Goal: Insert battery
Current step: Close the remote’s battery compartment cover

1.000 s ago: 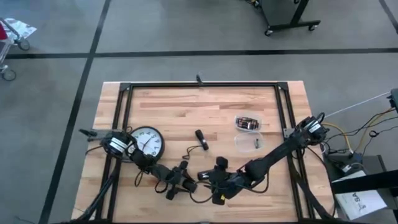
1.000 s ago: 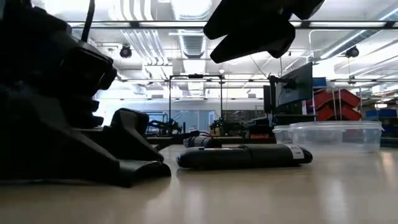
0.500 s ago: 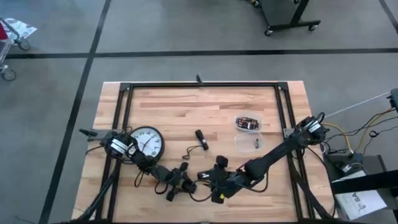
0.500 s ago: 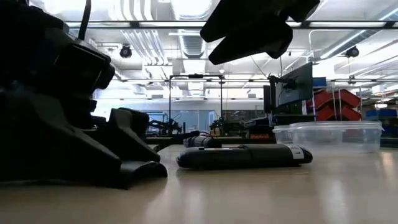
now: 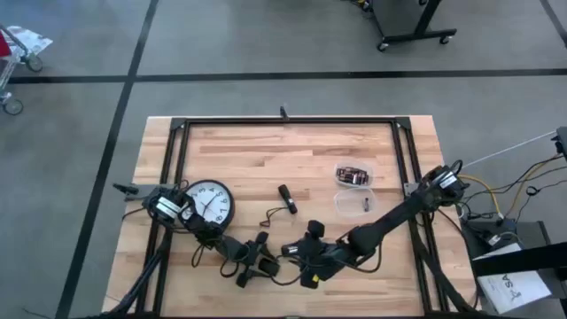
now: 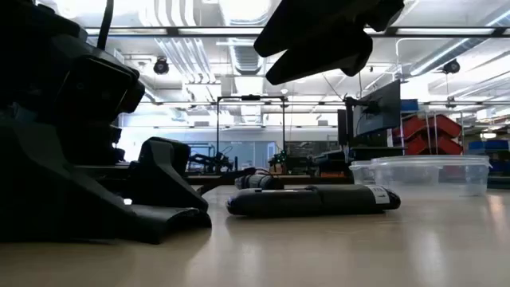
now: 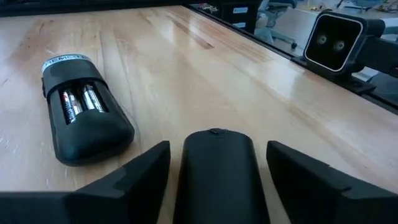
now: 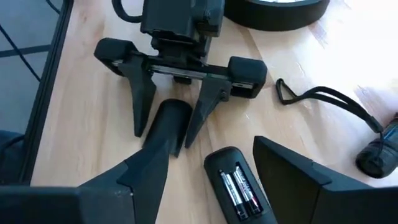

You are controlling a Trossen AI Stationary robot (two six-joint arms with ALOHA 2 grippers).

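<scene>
both arms meet low at the near edge of the pale wooden butcher-block table (image 5: 266, 151). the left gripper (image 8: 166, 134) sits spread wide on the wood, its two dark fingers (image 7: 134, 180) flanking a black oblong battery cover (image 7: 217, 171) that lies between them — the right finger looks close against the cover, whether it touches i cannot tell. the cover lies flat, not lifted.

the black oblong device with its battery bay open (image 8: 239, 186) lies just beside the cover, two silver cylindrical batteries (image 7: 79, 102) seated side by side in the bay, face up. the right gripper (image 8: 211, 180) hovers above it, fingers apart, gripping nothing; the device lies between those fingers, below them.

farther back on the table: a round white-faced wall clock with black rim (image 5: 210, 202) beside the left arm, a small black cylindrical object with a loose cord (image 5: 286, 197) mid-table, and two clear plastic tubs (image 5: 354, 175) — one holds dark batteries, the other a single one.
</scene>
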